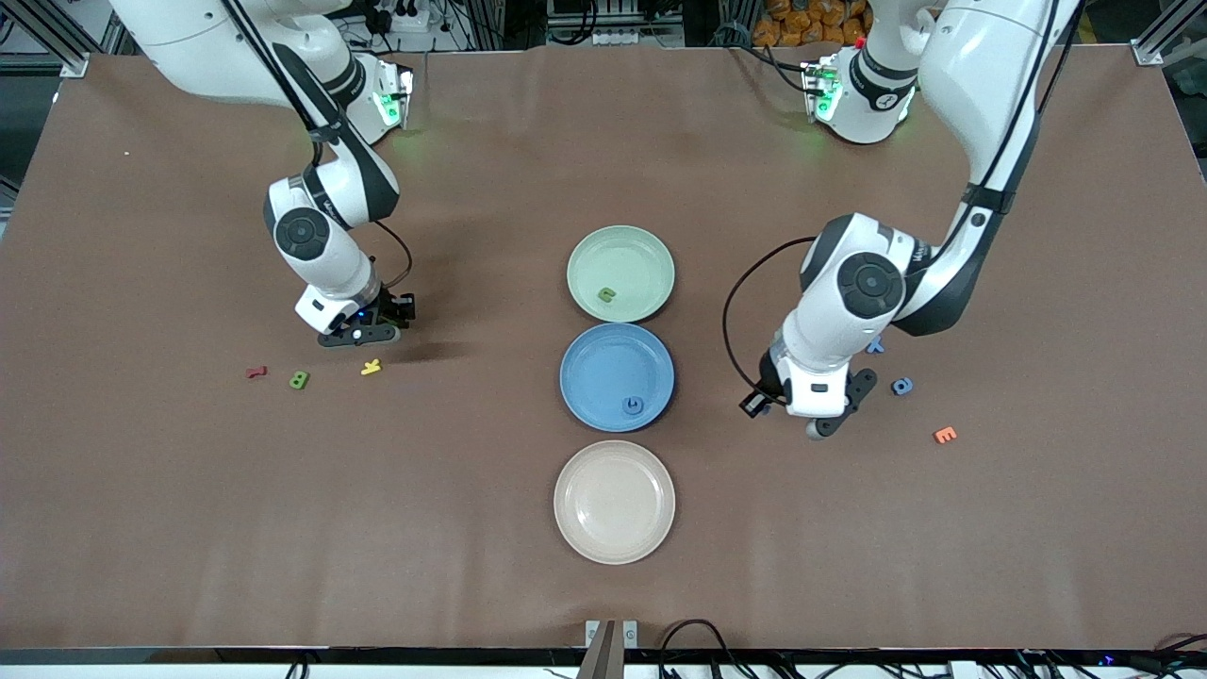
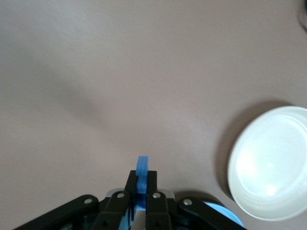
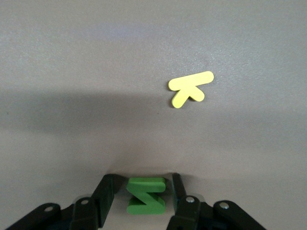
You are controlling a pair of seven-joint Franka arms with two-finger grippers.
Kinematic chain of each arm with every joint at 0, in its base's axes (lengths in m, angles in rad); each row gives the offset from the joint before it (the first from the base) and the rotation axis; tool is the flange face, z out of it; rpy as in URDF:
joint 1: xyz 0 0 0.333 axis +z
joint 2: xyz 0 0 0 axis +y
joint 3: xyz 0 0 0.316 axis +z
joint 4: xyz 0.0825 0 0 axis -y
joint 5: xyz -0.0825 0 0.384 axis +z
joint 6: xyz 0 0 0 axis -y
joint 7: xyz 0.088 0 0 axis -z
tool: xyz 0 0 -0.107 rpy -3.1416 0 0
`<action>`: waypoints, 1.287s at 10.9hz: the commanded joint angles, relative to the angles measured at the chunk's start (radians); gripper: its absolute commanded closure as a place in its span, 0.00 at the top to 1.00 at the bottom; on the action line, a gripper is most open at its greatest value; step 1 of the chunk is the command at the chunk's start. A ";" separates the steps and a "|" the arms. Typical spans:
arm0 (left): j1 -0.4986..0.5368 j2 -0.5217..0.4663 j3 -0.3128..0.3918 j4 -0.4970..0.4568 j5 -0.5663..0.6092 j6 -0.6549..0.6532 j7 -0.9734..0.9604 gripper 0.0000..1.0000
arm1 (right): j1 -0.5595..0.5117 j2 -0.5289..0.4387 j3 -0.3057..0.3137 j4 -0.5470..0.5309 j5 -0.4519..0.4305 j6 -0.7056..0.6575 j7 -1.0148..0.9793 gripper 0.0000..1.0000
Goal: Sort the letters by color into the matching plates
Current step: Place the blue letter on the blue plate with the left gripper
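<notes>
My right gripper (image 1: 363,332) is low at the table, open, with its fingers on either side of a green letter Z (image 3: 146,194) and gaps on both sides. A yellow letter (image 1: 371,367) lies just by it and also shows in the right wrist view (image 3: 189,88). My left gripper (image 1: 818,426) is shut on a blue letter (image 2: 142,170), over the table beside the blue plate (image 1: 603,363). The green plate (image 1: 641,264) holds a green letter (image 1: 608,296). The blue plate holds a blue letter (image 1: 633,405). The cream plate (image 1: 614,502) holds nothing.
A red letter (image 1: 256,372) and a green letter (image 1: 299,380) lie toward the right arm's end. Two blue letters (image 1: 875,346) (image 1: 902,386) and an orange letter (image 1: 944,435) lie toward the left arm's end. The cream plate (image 2: 268,163) shows in the left wrist view.
</notes>
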 commanded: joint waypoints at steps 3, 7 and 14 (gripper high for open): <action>-0.099 0.077 0.004 0.109 0.012 -0.001 -0.086 0.00 | -0.017 0.011 0.006 -0.002 -0.025 0.025 -0.032 0.19; -0.182 0.106 0.004 0.173 -0.031 0.087 -0.125 0.00 | -0.021 0.011 0.007 0.000 -0.025 0.022 -0.043 0.00; -0.300 0.111 0.026 0.126 0.014 0.085 -0.133 1.00 | -0.018 0.009 0.012 0.010 -0.022 0.010 -0.021 0.00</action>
